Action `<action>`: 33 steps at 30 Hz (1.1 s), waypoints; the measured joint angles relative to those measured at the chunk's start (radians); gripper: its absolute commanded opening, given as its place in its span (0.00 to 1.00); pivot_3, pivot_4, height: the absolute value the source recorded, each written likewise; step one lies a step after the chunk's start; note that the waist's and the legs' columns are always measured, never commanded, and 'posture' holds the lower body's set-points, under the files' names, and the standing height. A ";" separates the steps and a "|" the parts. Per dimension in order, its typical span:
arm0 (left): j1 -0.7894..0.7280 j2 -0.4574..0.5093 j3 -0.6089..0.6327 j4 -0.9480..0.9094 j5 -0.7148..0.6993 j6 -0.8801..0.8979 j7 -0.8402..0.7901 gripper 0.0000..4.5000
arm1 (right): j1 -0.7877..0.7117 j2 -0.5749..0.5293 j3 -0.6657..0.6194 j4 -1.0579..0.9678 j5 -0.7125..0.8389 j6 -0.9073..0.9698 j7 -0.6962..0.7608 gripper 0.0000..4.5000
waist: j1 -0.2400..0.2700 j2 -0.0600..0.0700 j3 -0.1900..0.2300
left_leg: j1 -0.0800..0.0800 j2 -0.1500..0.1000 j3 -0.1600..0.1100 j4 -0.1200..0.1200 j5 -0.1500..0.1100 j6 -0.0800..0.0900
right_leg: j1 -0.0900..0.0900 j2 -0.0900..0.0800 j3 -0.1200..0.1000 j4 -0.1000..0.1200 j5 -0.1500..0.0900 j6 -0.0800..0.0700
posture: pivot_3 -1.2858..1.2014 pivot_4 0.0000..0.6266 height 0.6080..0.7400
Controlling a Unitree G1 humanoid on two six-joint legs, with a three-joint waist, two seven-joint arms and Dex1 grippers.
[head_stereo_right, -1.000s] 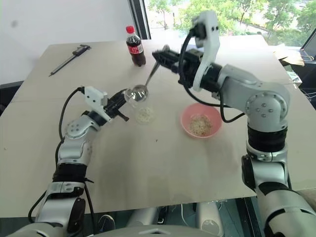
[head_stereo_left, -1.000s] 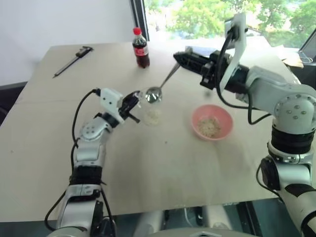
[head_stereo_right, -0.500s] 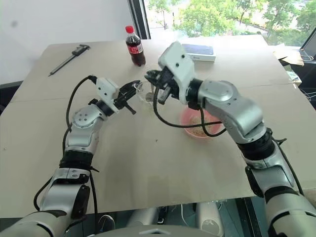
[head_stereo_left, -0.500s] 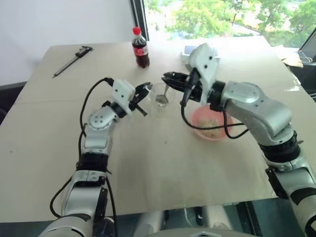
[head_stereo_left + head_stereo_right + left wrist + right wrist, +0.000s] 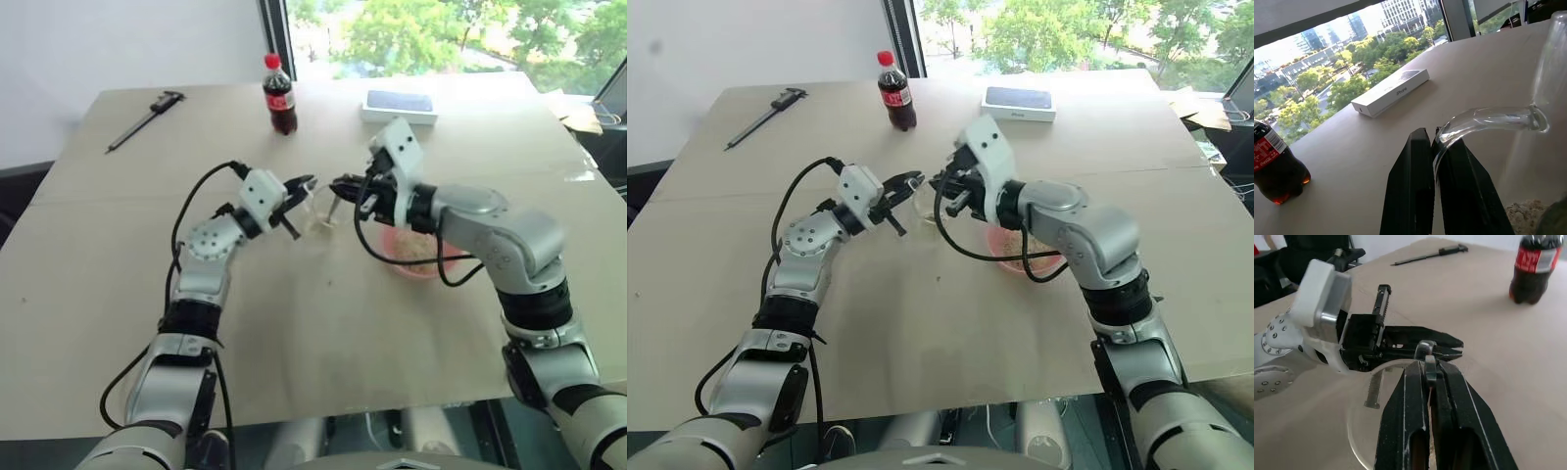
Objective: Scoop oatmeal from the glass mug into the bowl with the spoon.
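My left gripper [image 5: 302,188] is shut on the handle of the glass mug [image 5: 319,208], which stands near the table's middle. In the left wrist view the black fingers [image 5: 1415,186] pinch the clear handle, and the oatmeal [image 5: 1522,215] lies in the mug's bottom. Facing it from the right, my right gripper [image 5: 338,186] is shut on the spoon [image 5: 1425,350], whose handle slants down into the mug. The pink bowl [image 5: 423,266] sits just right of the mug, partly hidden behind my right forearm, with oat flakes inside.
A cola bottle [image 5: 279,96] stands at the back of the table, a white phone box [image 5: 400,106] to its right. A black-and-silver caliper [image 5: 145,120] lies at the back left. The table's front edge runs close to me.
My right gripper came down from above and swung left, bringing the spoon into the mug. My left gripper shifted right with the mug. The phone box is now uncovered.
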 measured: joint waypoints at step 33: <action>-0.022 -0.117 0.031 0.127 -0.012 -0.055 0.127 0.00 | -0.191 0.206 -0.775 0.091 0.343 0.533 -0.519 0.00 | -0.005 0.000 0.000 | 0.001 0.000 0.001 0.000 0.000 0.000 | 0.000 -0.001 0.002 0.003 0.000 0.000 | 0.52 0.24 1.00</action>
